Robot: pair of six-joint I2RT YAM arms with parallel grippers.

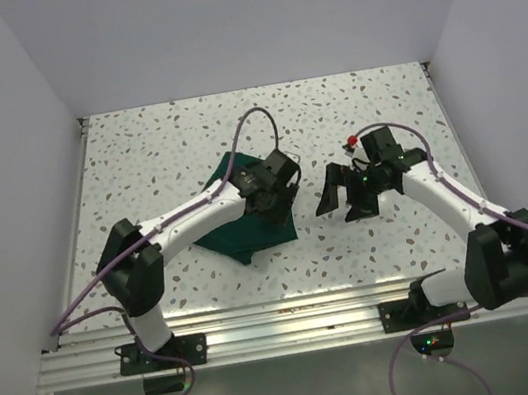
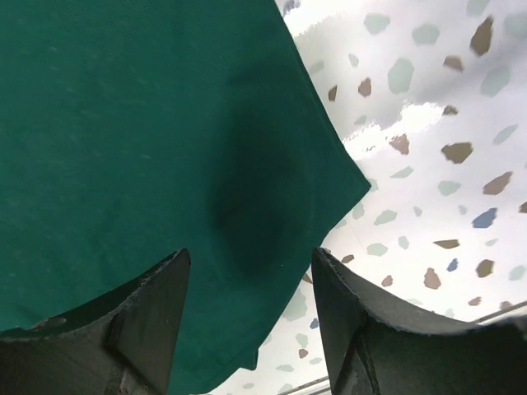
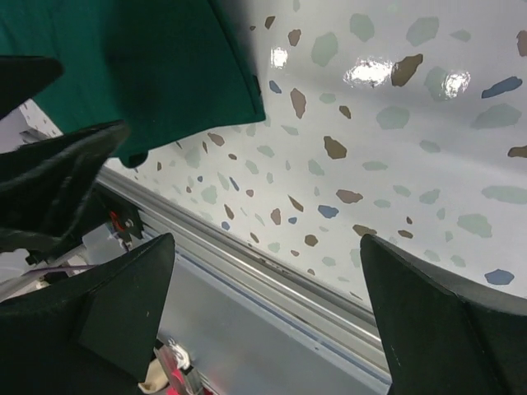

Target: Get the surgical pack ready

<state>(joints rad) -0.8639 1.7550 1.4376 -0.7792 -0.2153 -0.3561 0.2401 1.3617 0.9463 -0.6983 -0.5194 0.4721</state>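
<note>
Green cloth, the surgical pack (image 1: 240,237), lies flat on the table (image 1: 359,100), near its middle. Over it the left gripper (image 2: 251,259) hangs released; the right gripper (image 1: 345,196), just beside, gapes empty. Folding is still to be done; sealing, if any, remains.

Speckled terrazzo tabletop (image 1: 182,130) between plain white walls (image 1: 244,18), aluminium rail (image 1: 285,321) along near edge

Your left gripper (image 1: 276,195) over the surgical pack (image 1: 240,234), pack in the middle of the table (image 1: 183,140), your right gripper (image 1: 344,202) just right of it
</note>
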